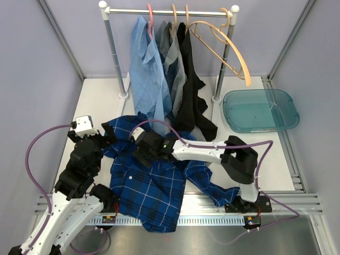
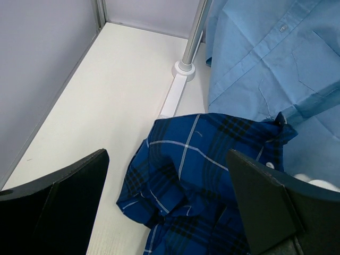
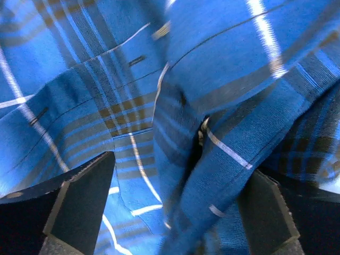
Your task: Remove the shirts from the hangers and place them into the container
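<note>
While we look down from the top camera, the dark blue plaid shirt [image 1: 151, 186] lies off its hanger. It is a soft, crumpled heap on the white table [image 1: 98, 101], spilling over the near edge and well apart from the container [image 1: 291, 103], a shallow translucent teal tub with rounded corners at the far right. On the rail stand [image 1: 111, 53] hang the light blue shirt [image 1: 149, 79] on a pink hanger [image 1: 150, 16], the grey shirt [image 1: 172, 61] and the black shirt [image 1: 192, 90], so bunched that only their hangers' hooks show. A bare wooden hanger [image 1: 246, 74], slim and curved, tilts at the right end. The left gripper [image 1: 101, 137] sits at the plaid shirt's left edge and the right gripper [image 1: 138, 153] over its middle, tips lost against the cloth. From the left wrist we see two dark wedge-shaped fingers [image 2: 64, 204] spread wide and holding nothing, with rumpled plaid cloth beyond them; we cannot tell which part of the shirt it is. From the right wrist the jaws also stand wide, with a raised fold of woven plaid between them, unclamped. That picture is blurred, and cloth fills it.
</note>
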### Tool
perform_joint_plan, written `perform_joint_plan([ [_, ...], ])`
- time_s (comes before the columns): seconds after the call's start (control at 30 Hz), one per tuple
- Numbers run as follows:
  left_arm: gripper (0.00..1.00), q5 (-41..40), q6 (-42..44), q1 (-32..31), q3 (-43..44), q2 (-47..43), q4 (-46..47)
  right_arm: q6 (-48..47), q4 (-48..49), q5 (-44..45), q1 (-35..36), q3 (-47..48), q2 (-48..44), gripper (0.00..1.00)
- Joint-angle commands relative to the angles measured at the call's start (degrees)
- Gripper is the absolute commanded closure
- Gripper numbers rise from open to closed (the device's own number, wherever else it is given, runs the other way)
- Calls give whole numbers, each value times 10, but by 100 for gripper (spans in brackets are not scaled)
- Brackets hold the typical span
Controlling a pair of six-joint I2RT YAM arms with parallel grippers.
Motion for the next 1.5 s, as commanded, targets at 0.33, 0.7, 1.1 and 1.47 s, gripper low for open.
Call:
perform_joint_plan([
  [0.33,1,-10,-11,4,-2,-8,27,52,-14,45,6,37,42,51],
  [0.7,1,-6,-14,5,-3,-8,27,67,-39,50,6,29,-5,100],
  [1.1,1,-8,-15,8,-3,-8,27,111,-164,186,6,-34,-379,100],
  [1.47,1,-6,-16,9,-3,-2,27,203,-376,452,-13,105,-551,100],
])
